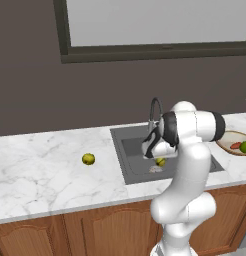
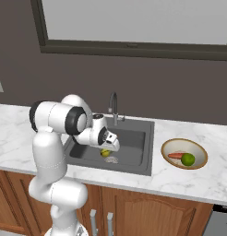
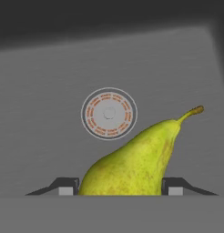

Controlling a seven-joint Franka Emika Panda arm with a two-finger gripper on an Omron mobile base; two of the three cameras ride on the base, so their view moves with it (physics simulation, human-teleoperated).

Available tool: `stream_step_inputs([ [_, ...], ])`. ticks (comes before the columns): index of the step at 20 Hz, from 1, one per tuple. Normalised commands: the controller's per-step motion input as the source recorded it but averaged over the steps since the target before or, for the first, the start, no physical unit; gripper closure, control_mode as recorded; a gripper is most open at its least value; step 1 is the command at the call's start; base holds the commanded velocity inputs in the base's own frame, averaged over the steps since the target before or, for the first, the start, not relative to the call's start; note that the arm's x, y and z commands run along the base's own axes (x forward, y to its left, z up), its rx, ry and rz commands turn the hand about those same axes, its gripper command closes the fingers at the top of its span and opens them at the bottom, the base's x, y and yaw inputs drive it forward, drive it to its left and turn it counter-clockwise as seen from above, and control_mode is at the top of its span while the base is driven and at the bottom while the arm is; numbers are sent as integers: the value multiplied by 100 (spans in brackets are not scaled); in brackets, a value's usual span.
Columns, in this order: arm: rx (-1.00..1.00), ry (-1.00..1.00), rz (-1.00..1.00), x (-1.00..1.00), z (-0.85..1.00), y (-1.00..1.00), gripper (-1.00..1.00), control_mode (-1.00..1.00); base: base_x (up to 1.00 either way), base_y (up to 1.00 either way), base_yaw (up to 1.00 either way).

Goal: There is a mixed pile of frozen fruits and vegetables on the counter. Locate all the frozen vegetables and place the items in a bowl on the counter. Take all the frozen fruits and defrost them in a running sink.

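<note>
— Closest to the hand camera? 
— Pear, wedged between the two dark fingers, one tip on each flank, stem tilted up and right. Pinched, by the look of it. 
— Beyond it? 
— Round metal drain on the grey floor of the sink; dark wall above. Bare floor all round the drain. 
— From the base cameras? 
— Gripper low inside the sink, pear just a yellow spot under it, near the drain. Faucet arching at the back rim. 
— Out on the surface? 
— Left base view: yellow-green ball alone, well left of the sink, wide bare marble around it, well back from the front edge. 
— And right? 
— Bowl just beside the sink, holding carrot and green ball, touching or nearly so. Room between bowl and front edge.
</note>
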Motion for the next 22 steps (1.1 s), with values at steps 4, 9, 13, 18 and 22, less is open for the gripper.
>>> stream_step_inputs([
  [4,0,-1,1,21,-27,-1,100,-100,0,0,0],
  [9,0,-3,1,21,-23,0,100,-100,0,0,0],
  [13,0,-3,0,20,-21,0,100,-100,0,0,0],
  [18,0,-3,0,22,-22,0,100,-100,0,0,0],
  [22,0,-4,0,20,-24,0,100,-100,0,0,0],
])
